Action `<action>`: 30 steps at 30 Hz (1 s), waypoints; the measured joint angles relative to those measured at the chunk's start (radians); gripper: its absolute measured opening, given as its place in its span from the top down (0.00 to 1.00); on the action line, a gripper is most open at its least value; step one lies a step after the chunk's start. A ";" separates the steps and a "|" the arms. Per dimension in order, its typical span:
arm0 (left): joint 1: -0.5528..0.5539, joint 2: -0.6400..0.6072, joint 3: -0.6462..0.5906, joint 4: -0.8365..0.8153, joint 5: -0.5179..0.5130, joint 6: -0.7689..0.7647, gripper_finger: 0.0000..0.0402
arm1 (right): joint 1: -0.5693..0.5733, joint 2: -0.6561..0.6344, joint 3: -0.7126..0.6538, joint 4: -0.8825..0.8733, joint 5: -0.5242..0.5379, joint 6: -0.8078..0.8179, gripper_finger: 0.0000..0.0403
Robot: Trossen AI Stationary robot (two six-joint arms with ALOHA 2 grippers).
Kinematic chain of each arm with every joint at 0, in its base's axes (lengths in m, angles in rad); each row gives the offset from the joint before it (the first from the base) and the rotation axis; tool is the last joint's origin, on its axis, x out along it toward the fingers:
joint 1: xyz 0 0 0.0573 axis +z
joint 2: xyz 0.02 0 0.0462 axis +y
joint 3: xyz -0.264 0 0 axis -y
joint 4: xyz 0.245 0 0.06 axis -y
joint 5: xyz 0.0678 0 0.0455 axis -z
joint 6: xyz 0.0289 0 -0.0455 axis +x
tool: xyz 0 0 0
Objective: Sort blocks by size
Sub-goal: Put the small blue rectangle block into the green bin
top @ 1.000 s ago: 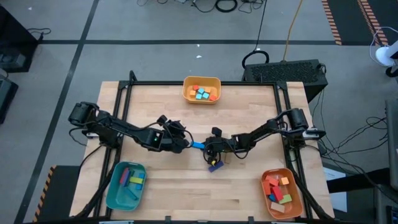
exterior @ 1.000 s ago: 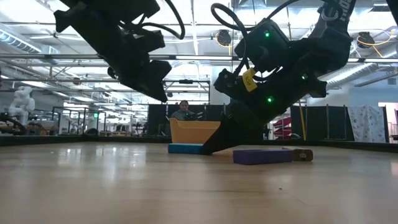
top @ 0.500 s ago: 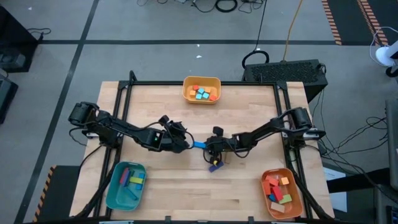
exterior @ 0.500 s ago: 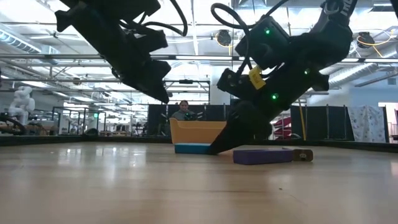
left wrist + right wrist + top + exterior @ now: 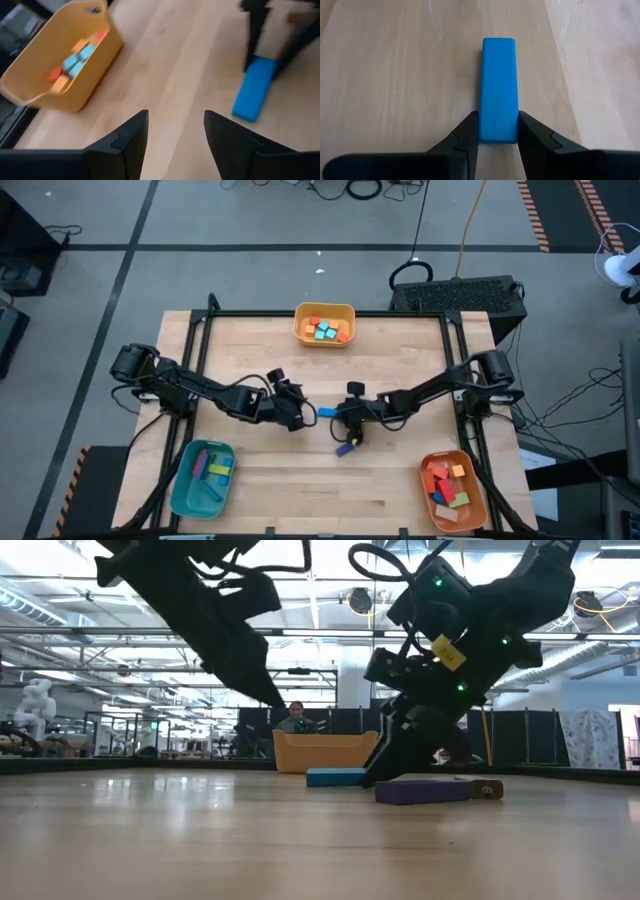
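Right gripper (image 5: 497, 131) pinching one end of blue block (image 5: 498, 97), fingers (image 5: 467, 135) pressing both long sides, block lying flat on wooden table (image 5: 400, 360) near centre. Same block showing in high view (image 5: 326, 413) between the two grippers, in low view (image 5: 336, 777) resting on table surface, in left wrist view (image 5: 255, 88).

Left gripper (image 5: 172, 130) hovering above table just beside blue block, jaws spread, holding nothing; in high view (image 5: 300, 417) sitting left of block, not touching.

Purple block (image 5: 422, 790) lying flat on table close to right gripper, also in high view (image 5: 345, 448). Small tan block (image 5: 487, 788) sitting beside purple one.

Yellow tray (image 5: 325, 311) standing at far edge of table, holding small orange and blue blocks. Teal tray (image 5: 185, 492) at near left corner holding long bars. Orange tray (image 5: 475, 502) at near right corner holding red, orange, green bricks.

Person (image 5: 294, 718) sitting in room behind table.
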 joint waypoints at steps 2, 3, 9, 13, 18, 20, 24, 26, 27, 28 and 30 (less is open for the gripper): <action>0.000 0.000 0.000 0.034 0.034 0.042 0.52 | 0.001 -0.017 0.000 -0.023 0.000 -0.012 0.76; 0.000 0.000 0.000 0.051 0.049 0.062 0.52 | 0.002 -0.027 0.000 -0.039 0.000 -0.016 0.76; 0.000 0.000 0.000 0.112 0.109 0.123 0.52 | 0.018 -0.088 -0.001 -0.124 0.060 -0.055 0.76; 0.000 0.010 0.000 0.115 0.111 0.123 0.52 | 0.021 -0.145 -0.001 -0.166 0.076 -0.062 0.76; 0.000 0.058 0.000 0.163 0.130 0.125 0.52 | 0.024 -0.215 0.000 -0.187 0.078 -0.066 0.76; 0.000 0.084 0.000 0.191 0.135 0.126 0.52 | 0.025 -0.239 0.001 -0.185 0.079 -0.069 0.76; 0.000 0.128 0.000 0.221 0.135 0.135 0.52 | 0.025 -0.263 0.002 -0.185 0.079 -0.078 0.76; 0.000 0.146 -0.001 0.242 0.135 0.154 0.52 | 0.025 -0.264 0.002 -0.178 0.080 -0.082 0.76; 0.000 0.155 -0.001 0.257 0.135 0.165 0.52 | 0.025 -0.264 0.002 -0.179 0.079 -0.082 0.76; 0.000 0.161 -0.001 0.275 0.135 0.173 0.52 | 0.025 -0.264 0.002 -0.178 0.080 -0.082 0.76; 0.000 0.174 0.000 0.318 0.135 0.178 0.52 | 0.025 -0.264 0.002 -0.175 0.080 -0.082 0.76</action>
